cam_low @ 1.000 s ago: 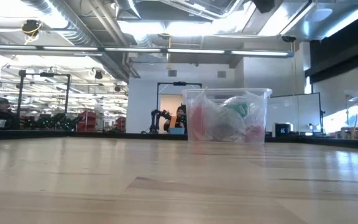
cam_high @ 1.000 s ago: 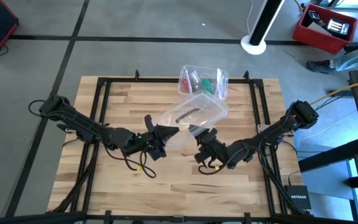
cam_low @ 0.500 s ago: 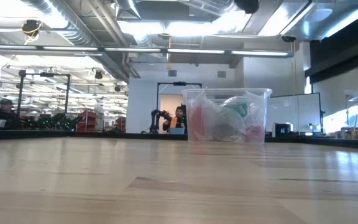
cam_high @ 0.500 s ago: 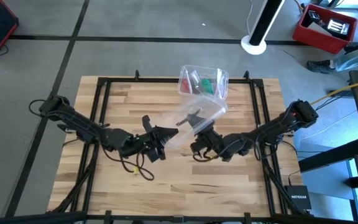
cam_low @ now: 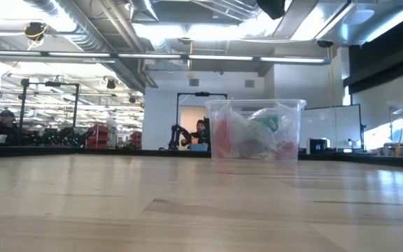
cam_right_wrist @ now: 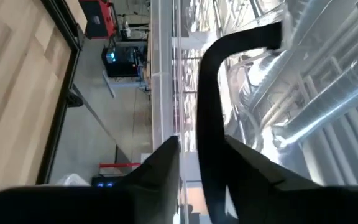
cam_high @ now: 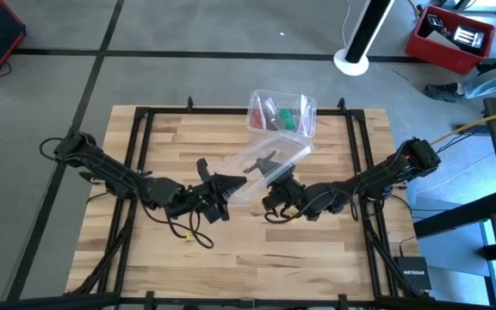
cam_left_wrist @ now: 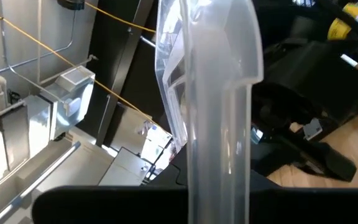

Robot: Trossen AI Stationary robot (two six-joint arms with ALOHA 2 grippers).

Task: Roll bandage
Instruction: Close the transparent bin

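Observation:
A clear plastic lid (cam_high: 263,162) with a dark handle strip hangs in the air over the middle of the table, tilted, between my two grippers. My left gripper (cam_high: 229,183) is shut on its near-left end. My right gripper (cam_high: 274,179) is closed on its middle from the right. The clear box (cam_high: 281,112) stands open on the table's far side. Inside it lie the green bandage (cam_high: 288,117) and pinkish things. The low view shows the box (cam_low: 255,131) with the teal bandage (cam_low: 269,124) behind its wall. My left gripper pinches the lid's rim (cam_left_wrist: 219,149) between its two fingers at the lid's near-left end. It comes roughly level from the table's left. The lid stands on edge away from the fingers, clear of the table. My right gripper (cam_right_wrist: 204,186) has its two fingers (cam_right_wrist: 160,177) on either side of the lid's black handle strip (cam_right_wrist: 209,106). It comes level from the table's right. The strip runs out from between the fingers and bends over. The lid is lifted clear.
A black frame (cam_high: 140,116) runs along the table's left, far and right sides. Bare wood (cam_high: 257,254) lies in front of the arms. Beyond the table stand a white post base (cam_high: 351,60) and a red crate (cam_high: 450,34).
My right gripper has moved toward the far edge and a little toward the table's left. The lid between them has tipped from lying broad and nearly flat to standing more on edge, and it shows narrower from above.

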